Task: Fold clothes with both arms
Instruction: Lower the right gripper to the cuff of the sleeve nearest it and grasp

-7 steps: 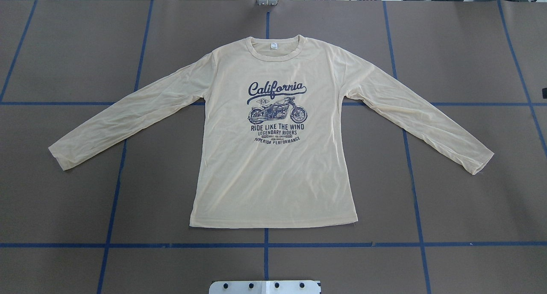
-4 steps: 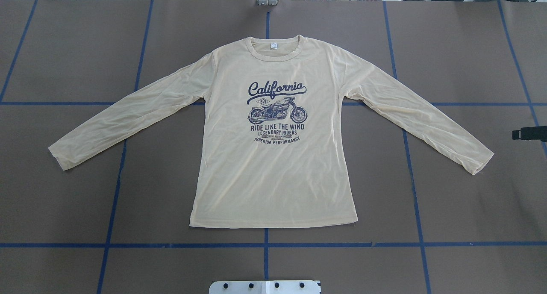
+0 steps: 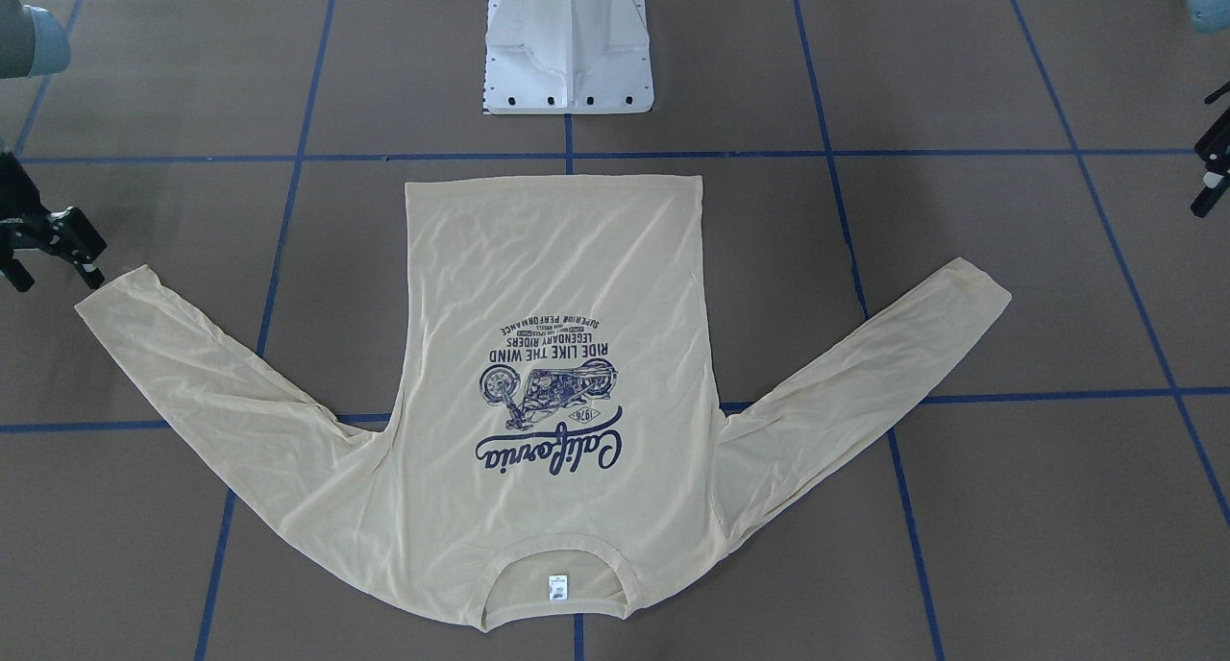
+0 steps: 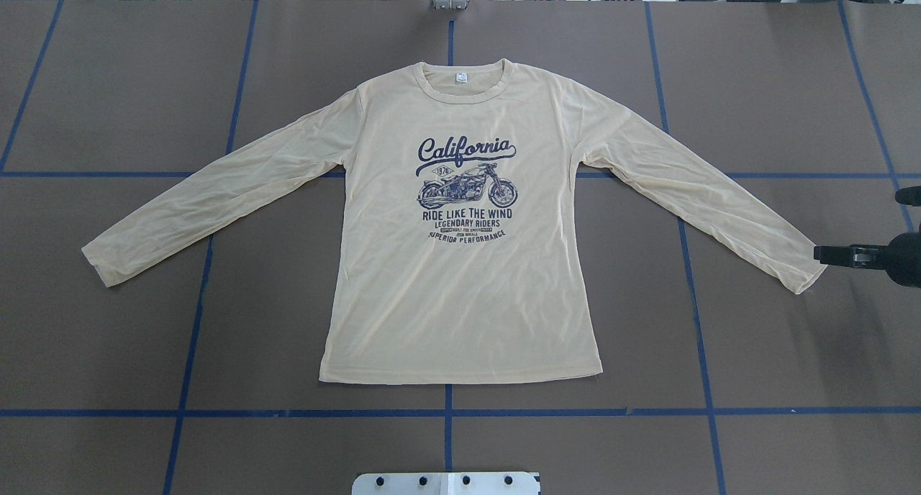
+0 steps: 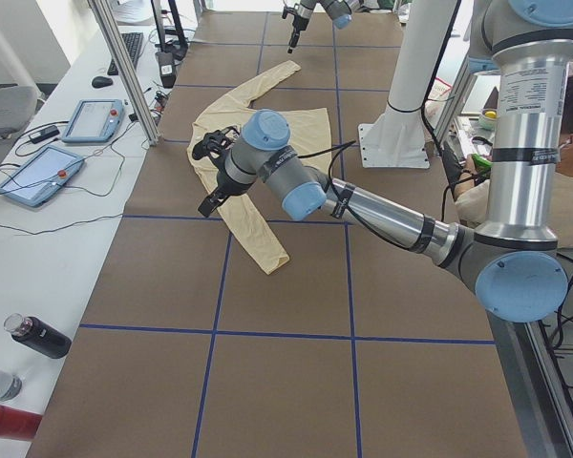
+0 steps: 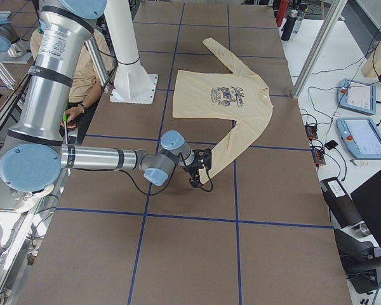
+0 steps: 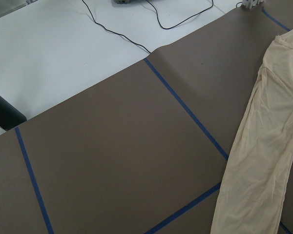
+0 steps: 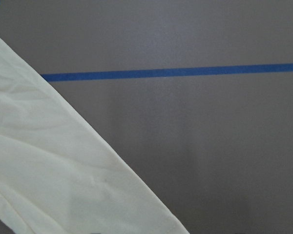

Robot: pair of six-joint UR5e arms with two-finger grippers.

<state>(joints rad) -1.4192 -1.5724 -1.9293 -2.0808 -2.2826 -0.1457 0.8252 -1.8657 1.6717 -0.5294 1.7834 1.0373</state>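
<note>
The cream long-sleeved shirt [image 4: 460, 301] lies flat and face up on the brown table, navy motorcycle print showing, collar far from me, both sleeves spread out and down. My right gripper [image 3: 56, 279] hangs open just beside the right sleeve's cuff [image 4: 806, 272], with nothing between its fingers; the right wrist view shows that sleeve [image 8: 49, 170] close below. My left gripper [image 3: 1209, 152] is open high above the table, well away from the left cuff [image 4: 101, 265]. The left wrist view shows the left sleeve [image 7: 263, 161] from a distance.
The white pedestal base [image 3: 567, 46] stands behind the shirt's hem. Blue tape lines cross the table. A side bench holds control tablets [image 5: 95, 119] and bottles [image 5: 38, 334]. A person [image 5: 563, 172] sits behind the robot.
My right gripper has come in from the right edge of the overhead view and moved down and left to the right cuff. The shirt has not moved.
</note>
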